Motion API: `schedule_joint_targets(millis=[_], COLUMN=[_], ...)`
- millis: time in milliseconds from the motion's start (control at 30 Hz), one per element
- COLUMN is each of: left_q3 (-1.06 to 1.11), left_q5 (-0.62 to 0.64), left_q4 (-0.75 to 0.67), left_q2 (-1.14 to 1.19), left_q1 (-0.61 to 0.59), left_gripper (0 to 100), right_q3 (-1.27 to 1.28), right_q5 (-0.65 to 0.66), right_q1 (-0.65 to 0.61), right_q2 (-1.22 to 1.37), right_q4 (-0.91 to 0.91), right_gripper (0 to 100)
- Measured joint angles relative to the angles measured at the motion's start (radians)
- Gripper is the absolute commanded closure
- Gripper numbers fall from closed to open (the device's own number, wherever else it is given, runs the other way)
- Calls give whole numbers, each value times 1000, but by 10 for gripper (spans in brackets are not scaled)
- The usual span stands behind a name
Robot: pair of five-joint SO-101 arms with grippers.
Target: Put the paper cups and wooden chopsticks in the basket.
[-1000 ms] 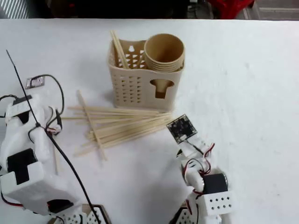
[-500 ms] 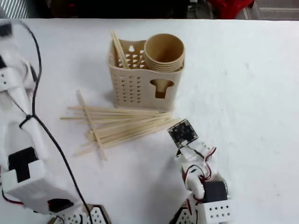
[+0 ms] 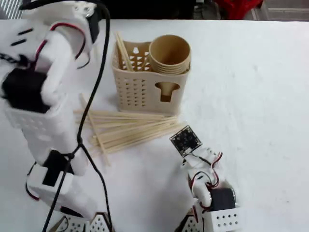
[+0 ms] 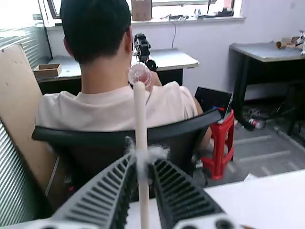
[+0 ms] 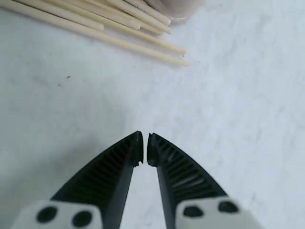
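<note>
A beige perforated basket (image 3: 145, 89) stands at the table's middle back. It holds stacked paper cups (image 3: 169, 53) and a few wooden chopsticks (image 3: 123, 50). Several more chopsticks (image 3: 125, 128) lie in a loose pile in front of it. My left arm (image 3: 48, 72) is raised high over the table's left side. Its gripper (image 4: 141, 160) is shut on one chopstick (image 4: 139, 114) that points up toward the room. My right gripper (image 5: 144, 143) is shut with nothing in it. It hangs low over the bare table near the pile's right tips (image 5: 157, 50).
The white table (image 3: 251, 87) has free room on the right and in front. A black cable (image 3: 94, 96) hangs from the left arm across the pile's left end. A person sits in a chair (image 4: 119, 138) beyond the table, back turned.
The left arm has swung up from the table's near left and now towers beside the basket with a chopstick in its gripper. The right arm shifted slightly.
</note>
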Motion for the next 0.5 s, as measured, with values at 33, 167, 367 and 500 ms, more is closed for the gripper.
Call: schedule_joint_targets(millis=[33,167,367,500], left_q3=[40,244,519,655], left_q5=[23,120,189,199], left_q4=[-51,-267,-451,-477], left_q2=[-2,0,2,2], left_q1=[6,11,17,17], left_gripper=[977,977,977,976], right_q3=[0,0,0,0], right_q5=[0,0,0,0], right_q1=[0,0,0,0], right_q2=[0,0,0,0], right_q4=[0,0,0,0], right_gripper=[960,960,960,960])
